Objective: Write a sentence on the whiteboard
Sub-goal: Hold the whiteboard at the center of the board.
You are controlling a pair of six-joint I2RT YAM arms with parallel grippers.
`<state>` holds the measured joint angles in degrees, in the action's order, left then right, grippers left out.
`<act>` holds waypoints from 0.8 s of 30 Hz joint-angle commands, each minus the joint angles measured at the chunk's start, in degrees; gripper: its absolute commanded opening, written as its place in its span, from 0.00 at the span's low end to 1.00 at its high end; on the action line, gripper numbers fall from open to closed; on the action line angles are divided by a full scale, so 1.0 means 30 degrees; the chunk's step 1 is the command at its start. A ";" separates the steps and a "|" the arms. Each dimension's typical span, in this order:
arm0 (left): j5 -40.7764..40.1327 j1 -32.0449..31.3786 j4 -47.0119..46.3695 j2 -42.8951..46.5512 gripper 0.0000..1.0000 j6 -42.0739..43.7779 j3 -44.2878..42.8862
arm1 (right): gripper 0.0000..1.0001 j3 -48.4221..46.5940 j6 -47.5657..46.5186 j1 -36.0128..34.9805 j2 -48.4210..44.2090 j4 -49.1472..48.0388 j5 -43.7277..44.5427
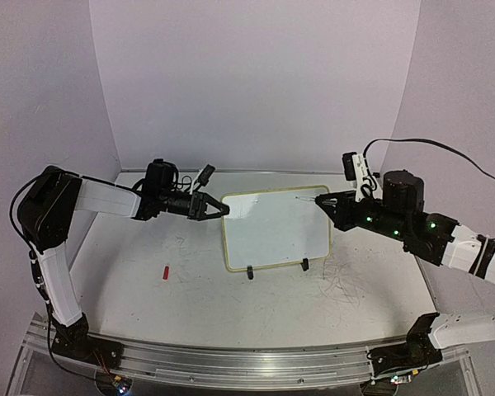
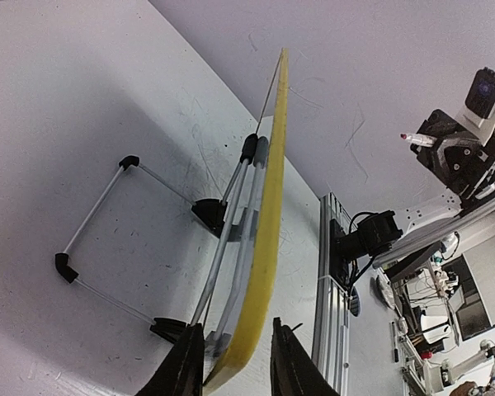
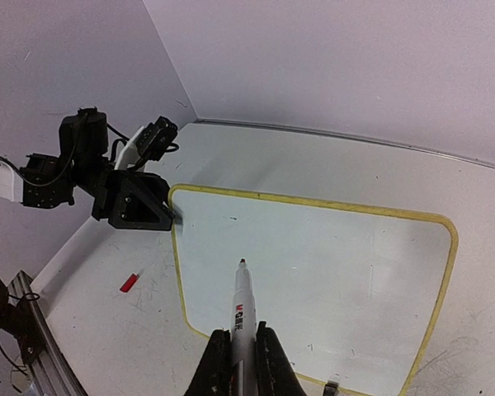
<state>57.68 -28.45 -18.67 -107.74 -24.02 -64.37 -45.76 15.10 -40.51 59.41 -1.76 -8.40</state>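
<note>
The whiteboard (image 1: 276, 231) stands tilted on its black feet mid-table, and its face is blank in the right wrist view (image 3: 330, 272); no red sentence shows. My left gripper (image 1: 217, 206) is shut on the board's upper left corner, with the yellow rim (image 2: 268, 214) edge-on between its fingers (image 2: 186, 367). My right gripper (image 1: 328, 204) is shut on a white marker (image 3: 244, 318), which is uncapped with its tip pointing at the board's face. I cannot tell whether the tip touches. The left gripper also shows in the right wrist view (image 3: 167, 216).
A red marker cap (image 1: 165, 272) lies on the scribbled tabletop left of the board and also shows in the right wrist view (image 3: 129, 282). The board's wire stand (image 2: 107, 223) reaches out behind it. An aluminium rail (image 1: 231, 363) runs along the near edge. Walls close the back and sides.
</note>
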 commanded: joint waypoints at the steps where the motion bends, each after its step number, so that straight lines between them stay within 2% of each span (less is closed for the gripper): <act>1: 0.0805 -0.0009 -0.1976 0.0129 0.29 -0.0010 0.0327 | 0.00 -0.0607 0.0252 -0.0007 0.0445 -0.1004 -0.0726; 13: 0.0664 0.0019 -0.2713 0.0093 0.19 -0.0276 0.0461 | 0.00 -0.0451 0.0724 -0.0199 0.0470 -0.1113 -0.0895; 16: 0.0555 0.0019 -0.2710 -0.0163 0.13 -0.0554 0.0333 | 0.00 -0.0446 0.0967 -0.0247 0.0538 -0.1127 -0.0778; 24: 0.0435 0.0021 -0.2734 -0.0240 0.05 -0.0477 0.0356 | 0.00 -0.0774 0.1213 -0.0388 0.0938 -0.1066 -0.0780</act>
<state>57.82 -28.34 -25.65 -108.20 -24.07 -62.96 -45.76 17.90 -41.19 61.61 -2.83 -11.03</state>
